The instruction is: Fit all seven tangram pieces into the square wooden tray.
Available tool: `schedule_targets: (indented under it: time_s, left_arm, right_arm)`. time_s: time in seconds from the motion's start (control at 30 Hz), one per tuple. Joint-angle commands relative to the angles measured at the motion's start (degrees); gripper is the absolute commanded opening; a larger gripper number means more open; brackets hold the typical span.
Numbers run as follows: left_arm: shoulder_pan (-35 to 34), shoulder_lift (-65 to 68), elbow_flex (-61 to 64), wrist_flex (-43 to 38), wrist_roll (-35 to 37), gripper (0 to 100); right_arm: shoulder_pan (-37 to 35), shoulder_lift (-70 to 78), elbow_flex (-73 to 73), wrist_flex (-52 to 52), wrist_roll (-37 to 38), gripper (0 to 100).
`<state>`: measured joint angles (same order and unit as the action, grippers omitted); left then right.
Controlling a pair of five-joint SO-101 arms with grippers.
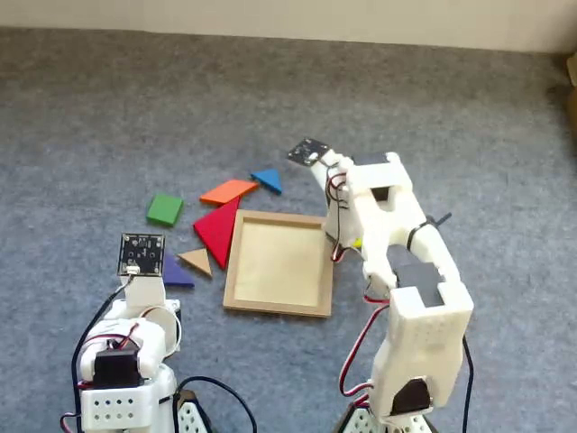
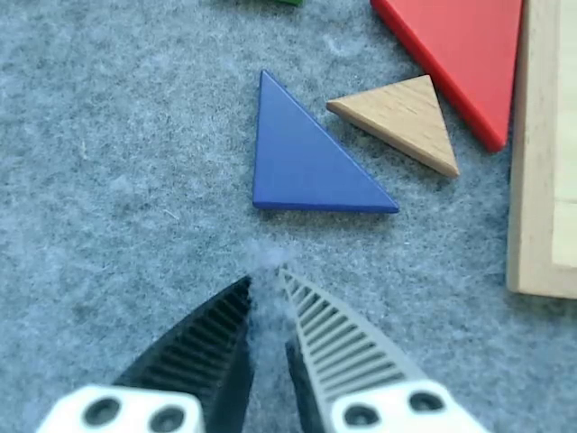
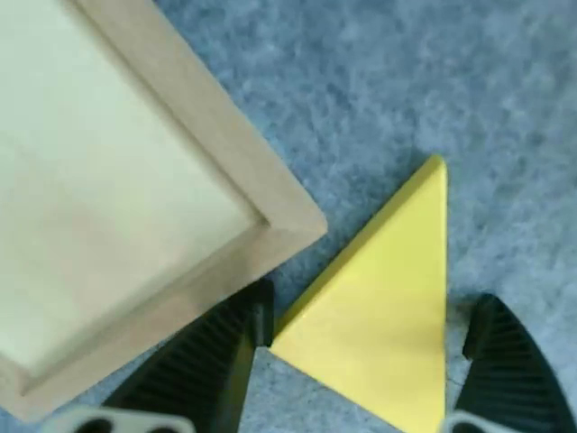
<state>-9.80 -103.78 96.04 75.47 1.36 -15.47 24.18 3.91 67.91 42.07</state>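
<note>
Right gripper spread astride yellow triangle; left gripper closed near blue triangle.

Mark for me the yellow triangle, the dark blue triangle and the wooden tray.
yellow triangle (image 3: pixel 388 316), right wrist view, middle of its top face.
dark blue triangle (image 2: pixel 302 158), left wrist view, middle of its top face.
wooden tray (image 1: pixel 232 266), high view, on its left rim.

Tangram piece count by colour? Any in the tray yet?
Light blue triangle: 1
Dark blue triangle: 1
Red triangle: 1
Orange parallelogram: 1
Green square: 1
Wood-coloured triangle: 1
Yellow triangle: 1
Total: 7, none in the tray.
</note>
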Motion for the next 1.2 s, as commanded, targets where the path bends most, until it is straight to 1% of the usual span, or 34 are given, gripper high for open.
schedule_targets:
  time_s: [0.0, 0.13, 0.3, 0.37, 0.57, 0.67, 0.8, 1.07, 1.17]
  left_arm:
    - [-0.84, -0.57, 1.1, 0.35, -0.26, 2]
    - [-0.84, -0.57, 1.1, 0.35, -0.26, 2]
    - [-0.84, -0.57, 1.1, 0.35, -0.26, 2]
    - [-0.84, -0.57, 1.1, 0.35, -0.26, 2]
    - [-0.84, -0.57, 1.1, 0.35, -0.26, 2]
    - [-0.84, -0.57, 1.1, 0.35, -0.26, 2]
    - [-0.84, -0.57, 1.1, 0.35, -0.26, 2]
    - [-0.84, -0.57, 1.1, 0.35, -0.26, 2]
    - [-0.84, -0.57, 1.1, 0.35, -0.26, 2]
  right_arm:
    - [2.33, 0.84, -2.95, 0.57, 0.7, 32.8]
    - [4.35, 2.15, -2.77, 0.57, 0.7, 32.4]
    - [6.29, 2.24, -2.59, 0.57, 0.7, 21.7]
    - [6.37, 2.33, -2.51, 0.66, 0.62, 19.8]
    - [6.81, 2.15, -2.86, 9.36, 0.09, 19.8]
    - [6.73, 2.15, -2.86, 12.26, -5.01, 19.8]
    - [6.73, 1.98, -2.95, 12.79, -11.43, 19.8]
    - [6.9, 2.15, -3.65, 10.24, -28.66, 19.8]
    - [8.04, 2.33, -4.62, 8.92, -35.43, 19.8]
